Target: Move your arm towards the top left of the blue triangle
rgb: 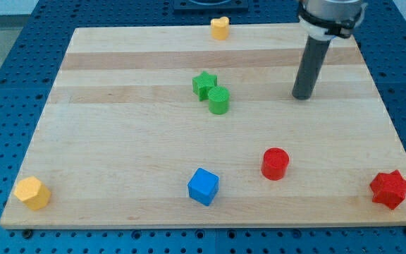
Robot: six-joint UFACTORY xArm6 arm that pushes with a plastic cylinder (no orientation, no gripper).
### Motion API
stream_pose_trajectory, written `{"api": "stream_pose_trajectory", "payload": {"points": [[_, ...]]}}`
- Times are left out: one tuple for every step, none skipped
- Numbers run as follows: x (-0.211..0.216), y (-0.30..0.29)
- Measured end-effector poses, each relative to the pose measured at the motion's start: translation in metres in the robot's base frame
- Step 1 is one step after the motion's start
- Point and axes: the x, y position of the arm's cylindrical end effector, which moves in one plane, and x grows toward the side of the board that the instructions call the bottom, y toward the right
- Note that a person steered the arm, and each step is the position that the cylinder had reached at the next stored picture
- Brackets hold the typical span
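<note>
The rod's tip (302, 97) rests on the wooden surface (118, 141), upper right, touching nothing; there is no end effector to open or close. The blue block (203, 186) sits well apart, bottom centre, left of the red cylinder (275, 164).

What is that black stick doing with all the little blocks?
That stick is a robot arm's pushing rod. My tip rests on the wooden board near the view's top right, touching no block. It is meant to go towards a blue block, which sits far off near the view's bottom. The green star and green cylinder huddle together in the middle.
</note>
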Motion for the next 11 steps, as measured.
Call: {"api": "stream_pose_trajectory", "payload": {"points": [[-0.036, 0.000], [-0.074, 0.000], [-0.112, 0.000], [-0.143, 0.000], [-0.176, 0.000], [-0.193, -0.001], [-0.194, 0.000], [-0.194, 0.004], [-0.193, 0.010], [-0.193, 0.024], [-0.194, 0.031]]}}
